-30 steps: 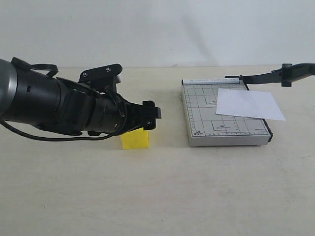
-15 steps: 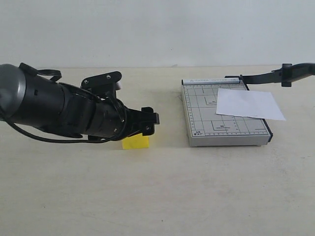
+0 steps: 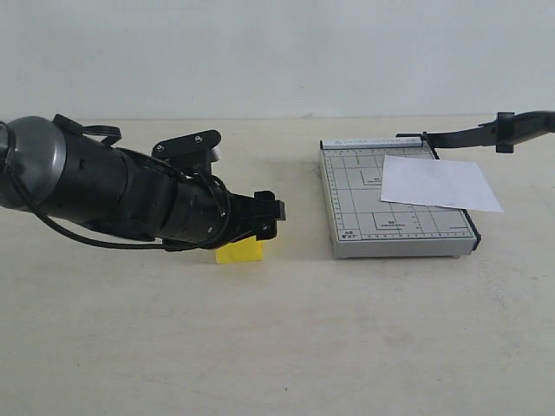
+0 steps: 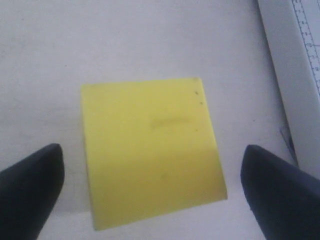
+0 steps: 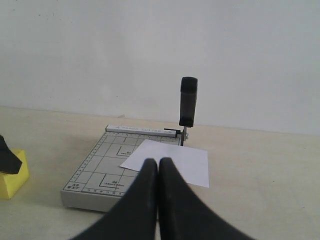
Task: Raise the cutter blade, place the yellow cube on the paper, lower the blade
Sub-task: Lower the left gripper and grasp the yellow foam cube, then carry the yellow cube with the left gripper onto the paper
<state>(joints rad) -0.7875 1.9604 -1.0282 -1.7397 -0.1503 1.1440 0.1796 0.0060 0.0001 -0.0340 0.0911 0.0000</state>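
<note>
The yellow cube [image 3: 239, 252] rests on the table left of the cutter, mostly hidden behind my left gripper [image 3: 269, 212]. In the left wrist view the cube [image 4: 150, 150] fills the space between the two black fingertips [image 4: 30, 180]. A gap shows on each side, so the left gripper [image 4: 150, 185] is open around it. The cutter blade [image 3: 486, 132] stands raised, its handle [image 5: 188, 100] upright. The paper [image 3: 438, 184] lies on the grey base [image 3: 355, 234], overhanging its right edge. My right gripper [image 5: 158, 162] is shut and empty, short of the base's near side.
The grey gridded base [image 5: 95, 170] sits on a bare beige tabletop against a plain white wall. The left arm's thick black body [image 3: 104, 191] stretches across the left of the table. The right arm is out of the exterior view.
The left gripper has come down over the yellow cube and edged slightly right, hiding more of it. The blade, paper and right gripper have not moved.
</note>
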